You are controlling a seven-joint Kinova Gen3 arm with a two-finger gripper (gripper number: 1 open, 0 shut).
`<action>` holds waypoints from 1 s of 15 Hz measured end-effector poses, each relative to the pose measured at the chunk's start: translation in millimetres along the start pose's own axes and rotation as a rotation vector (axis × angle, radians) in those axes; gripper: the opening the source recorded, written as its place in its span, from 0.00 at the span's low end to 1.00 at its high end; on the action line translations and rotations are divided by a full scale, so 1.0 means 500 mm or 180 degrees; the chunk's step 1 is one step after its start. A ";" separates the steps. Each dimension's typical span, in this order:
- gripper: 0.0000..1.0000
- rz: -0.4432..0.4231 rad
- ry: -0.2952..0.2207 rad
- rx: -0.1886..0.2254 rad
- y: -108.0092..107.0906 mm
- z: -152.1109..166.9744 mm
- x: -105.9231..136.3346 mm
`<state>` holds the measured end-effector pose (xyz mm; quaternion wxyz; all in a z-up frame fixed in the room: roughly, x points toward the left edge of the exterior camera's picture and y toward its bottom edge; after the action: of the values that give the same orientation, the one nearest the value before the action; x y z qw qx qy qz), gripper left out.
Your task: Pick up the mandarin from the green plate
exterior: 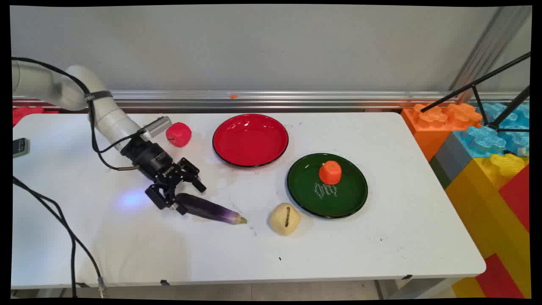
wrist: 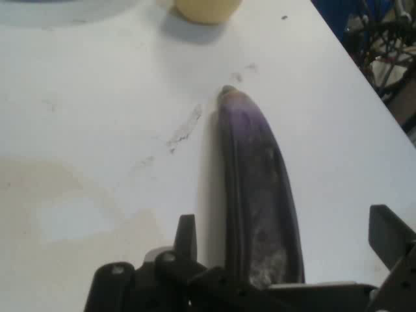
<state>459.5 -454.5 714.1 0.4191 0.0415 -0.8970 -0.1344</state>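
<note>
A long purple eggplant (exterior: 211,210) lies on the white table (exterior: 338,254), its green stem end pointing right toward a pale yellow potato-like piece (exterior: 285,218). My gripper (exterior: 182,197) is low over the eggplant's thick left end and is open. In the hand view the eggplant (wrist: 260,188) runs up between the two fingers (wrist: 186,227), with a gap on each side, and the gripper (wrist: 285,214) straddles it. The yellow piece (wrist: 207,10) shows at the top edge.
A red apple-like piece (exterior: 178,134) sits behind the arm. A red plate (exterior: 250,140) lies at centre back. A green plate (exterior: 338,199) to the right carries an orange piece (exterior: 330,172). Big coloured blocks (exterior: 487,140) and a black tripod stand beyond the table's right edge.
</note>
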 end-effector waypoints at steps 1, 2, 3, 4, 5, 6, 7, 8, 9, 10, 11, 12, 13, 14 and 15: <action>1.00 0.0022 0.0006 -0.0013 0.003 -0.005 0.000; 1.00 0.0041 0.0014 -0.0024 0.006 -0.011 0.002; 1.00 0.0066 0.0027 -0.0035 0.010 -0.018 0.005; 1.00 0.0079 0.0036 -0.0041 0.013 -0.022 0.006; 1.00 0.0096 0.0048 -0.0049 0.016 -0.027 0.010; 1.00 0.0118 0.0072 -0.0056 0.021 -0.036 0.016; 1.00 0.0132 0.0092 -0.0061 0.024 -0.042 0.021; 1.00 0.0144 0.0119 -0.0060 0.027 -0.050 0.028; 1.00 0.0152 0.0146 -0.0053 0.029 -0.058 0.034; 1.00 0.0158 0.0167 -0.0045 0.029 -0.065 0.040; 1.00 0.0159 0.0187 -0.0028 0.029 -0.073 0.045; 1.00 0.0155 0.0211 0.0000 0.027 -0.082 0.050; 1.00 0.0145 0.0231 0.0041 0.023 -0.093 0.054; 1.00 0.0137 0.0246 0.0084 0.018 -0.103 0.058; 1.00 0.0127 0.0262 0.0136 0.011 -0.114 0.062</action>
<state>483.4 -467.1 773.5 0.4573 0.0380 -0.8823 -0.1050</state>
